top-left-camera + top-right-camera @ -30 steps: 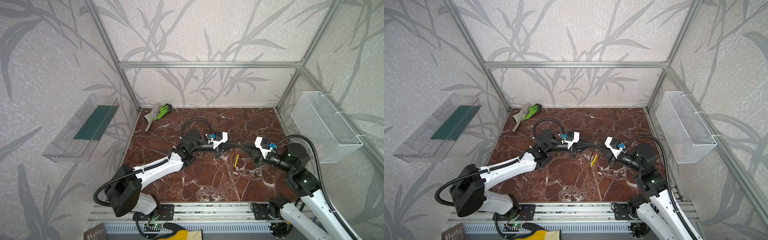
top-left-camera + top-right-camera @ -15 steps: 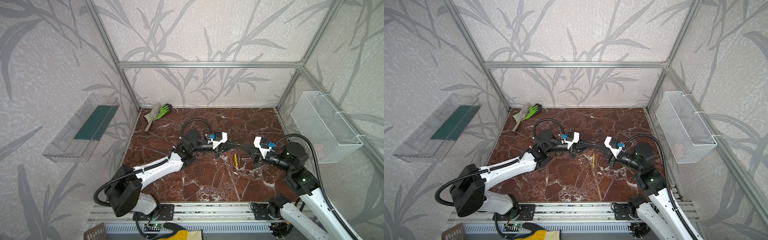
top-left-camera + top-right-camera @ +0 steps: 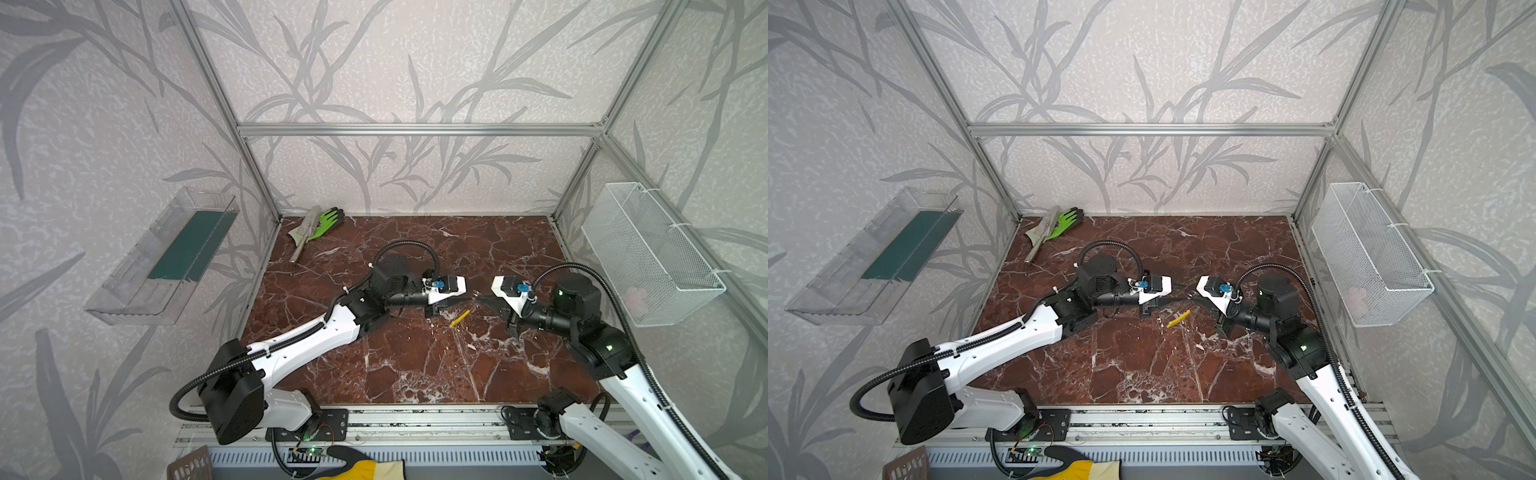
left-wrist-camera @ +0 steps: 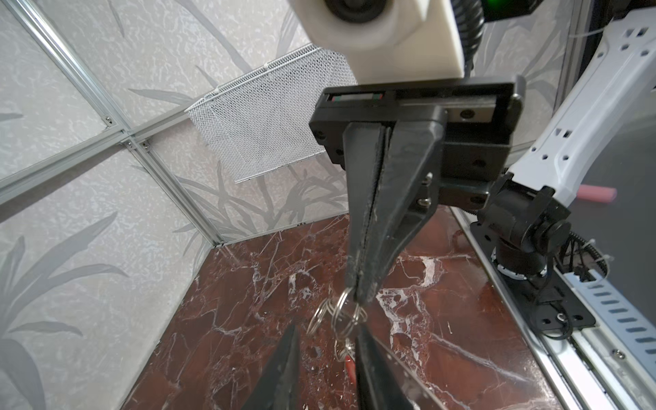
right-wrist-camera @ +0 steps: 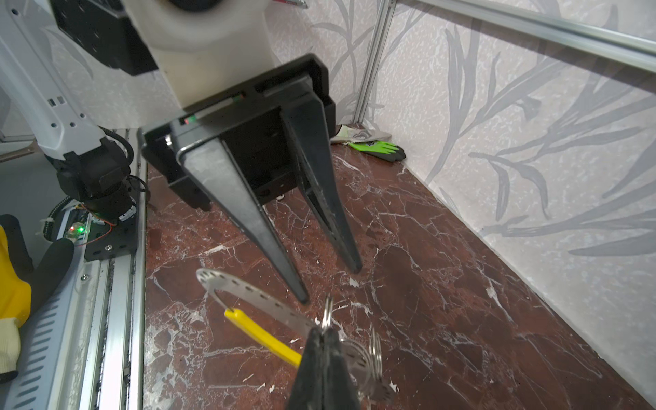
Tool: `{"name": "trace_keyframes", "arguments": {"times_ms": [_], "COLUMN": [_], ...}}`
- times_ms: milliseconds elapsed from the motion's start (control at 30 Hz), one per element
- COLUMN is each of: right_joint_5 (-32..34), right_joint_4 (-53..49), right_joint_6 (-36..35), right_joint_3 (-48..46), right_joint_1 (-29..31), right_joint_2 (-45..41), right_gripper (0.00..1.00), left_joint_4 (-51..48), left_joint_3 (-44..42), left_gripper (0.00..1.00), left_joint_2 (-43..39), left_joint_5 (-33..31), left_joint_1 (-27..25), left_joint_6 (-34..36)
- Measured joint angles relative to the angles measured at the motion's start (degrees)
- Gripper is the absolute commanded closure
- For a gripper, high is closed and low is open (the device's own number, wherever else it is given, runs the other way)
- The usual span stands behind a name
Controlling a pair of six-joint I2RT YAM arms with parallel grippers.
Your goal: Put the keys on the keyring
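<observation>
Now, right fingers [image 4: 408, 184] pinched tight on the keyring [image 5: 248, 289], left fingers [image 5: 238, 213] parted beside it, holding nothing.

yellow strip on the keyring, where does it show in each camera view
Top view: yellow strip just below the right claw, mid-floor.
Top view: same spot.
Left wrist: not in view.
Right wrist: it ends at the shut claw's tip.
Landmark: the shut right claw, pinching the keyring.
</observation>
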Motion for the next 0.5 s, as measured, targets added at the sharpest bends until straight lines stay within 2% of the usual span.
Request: {"name": "trace_keyframes", "arguments": {"times_ms": [233,500], "right_joint_5": [-0.1,-0.8], "right_joint_4": [-3.3,-4.7], "right_joint_6": [-2.0,-3.2], "right_joint_3": [0.7,1.8], "right_joint_1": [0.0,0.0], "right_joint_2": [1.7,2.9], "right_gripper": [1.0,1.0], "left_joint_4": [-7.3,-10.7], "left_joint_3": [2.3,4.0], "left_gripper": [0.71,0.74], "left_joint_2": [0.2,1.7], "left_joint_5": [-2.4,-2.5], "left_joint_1": [-0.7,-1.5], "left_joint_6": [5.9,8.8]}}
